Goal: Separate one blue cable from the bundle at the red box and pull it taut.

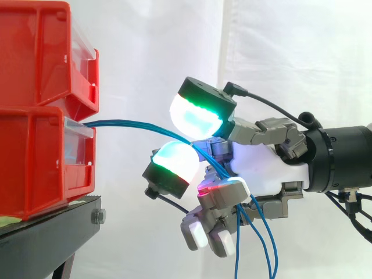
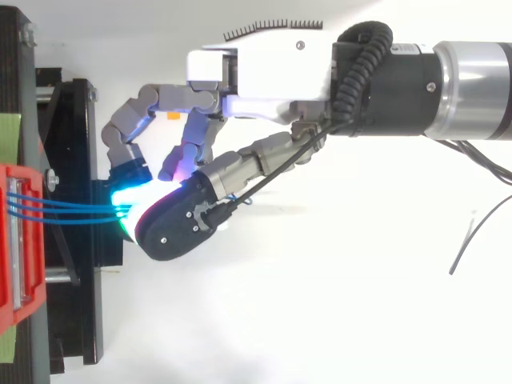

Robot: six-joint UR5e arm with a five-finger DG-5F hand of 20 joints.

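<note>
Several thin blue cables [image 1: 128, 124] leave the front of the lower red box [image 1: 40, 157] and arc rightward in a loose curve to my hand [image 1: 261, 165]. They run between two glowing cyan-green fingertips [image 1: 197, 113], which close on them from above and below. Behind the pads the strands drop past the palm and hang free [image 1: 264, 244]. The other fingers curl downward under the palm. From above, three blue cables [image 2: 72, 208] run side by side from the red box [image 2: 20, 240] to the hand [image 2: 272, 68]; the pinch point is hidden under a dark fingertip.
A second red box [image 1: 40, 52] is stacked on the lower one. Both sit on a black stand [image 1: 46, 232] at the left, whose frame [image 2: 76, 280] ends to the left of the fingertips. A white curtain hangs behind. A thin dark wire [image 2: 472, 236] lies at the right.
</note>
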